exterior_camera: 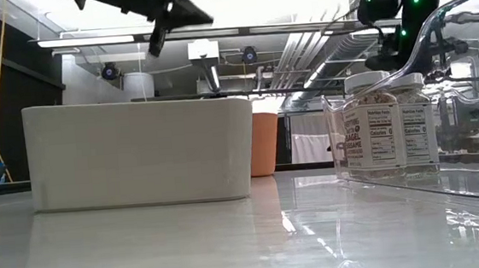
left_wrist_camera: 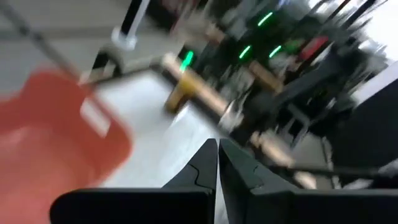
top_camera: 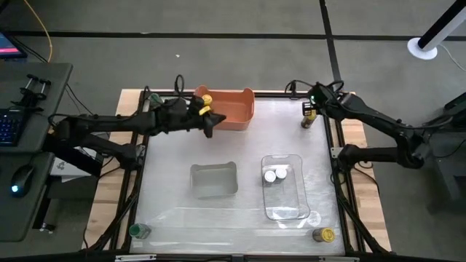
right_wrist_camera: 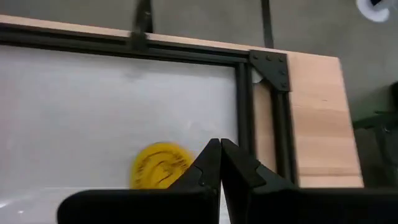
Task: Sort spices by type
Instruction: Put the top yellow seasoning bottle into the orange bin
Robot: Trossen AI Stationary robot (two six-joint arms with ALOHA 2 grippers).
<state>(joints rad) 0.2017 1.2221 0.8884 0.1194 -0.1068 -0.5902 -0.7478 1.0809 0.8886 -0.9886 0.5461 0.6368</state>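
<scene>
Sorting looks partly done. Two white-cap jars (top_camera: 275,174) sit together in the clear tray (top_camera: 291,207), well away from both grippers, toward the front of the table. The grey tray (top_camera: 213,180) beside it looks empty from above, as far as the pics show.

Left gripper (top_camera: 210,128) hangs just beside the orange bin (top_camera: 240,116), fingers pressed together w/ nothing between them in the left wrist view. A yellow-cap jar (top_camera: 205,100) shows in the bin's corner, next to the left arm's wrist. Whether more lie in there can't be told.

Right gripper (top_camera: 312,109) hovers over the far right corner of the table, fingers together & empty per its wrist view. A yellow-cap jar (right_wrist_camera: 159,165) stands right below and slightly to one side of it, apart from the tips. That one is probably next.

Left to do, judging by layout: that corner jar, another yellow-cap jar (top_camera: 324,235) at the near right corner, and a green-cap jar (top_camera: 138,231) at the near left corner, both far from either gripper. Roughly halfway, maybe less.
</scene>
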